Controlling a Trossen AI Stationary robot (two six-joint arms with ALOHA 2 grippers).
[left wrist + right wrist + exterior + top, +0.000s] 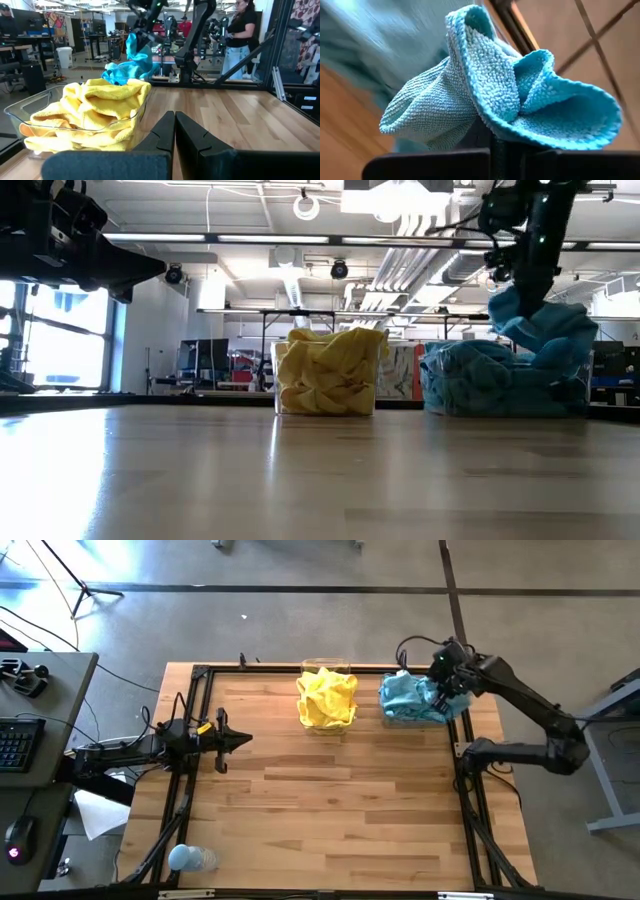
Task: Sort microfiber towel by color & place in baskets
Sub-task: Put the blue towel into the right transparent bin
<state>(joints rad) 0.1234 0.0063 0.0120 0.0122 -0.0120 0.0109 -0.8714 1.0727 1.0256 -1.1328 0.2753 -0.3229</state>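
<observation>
Yellow towels (327,698) fill a clear basket (20,107) at the table's far middle. To its right, teal towels (480,380) are heaped in the second basket (405,718). My right gripper (443,688) hangs over that basket's right side, shut on one teal towel (540,325). My left gripper (243,740) stays shut and level above the table's left side, pointing toward the right edge, with nothing between its fingers (165,131). My right gripper pinches a bunched fold (492,125) of the teal towel between its two fingers, several layers together. The fingers slant down from the table's right side. The towel hangs below them over the basket, its lower part (560,350) against the teal heap.
A pale blue bottle (190,858) lies at the table's near left corner. Black frame rails (470,800) run along the left, right and far edges. Bare wood spreads across the middle and near side. A person (242,35) stands beyond the table's right side.
</observation>
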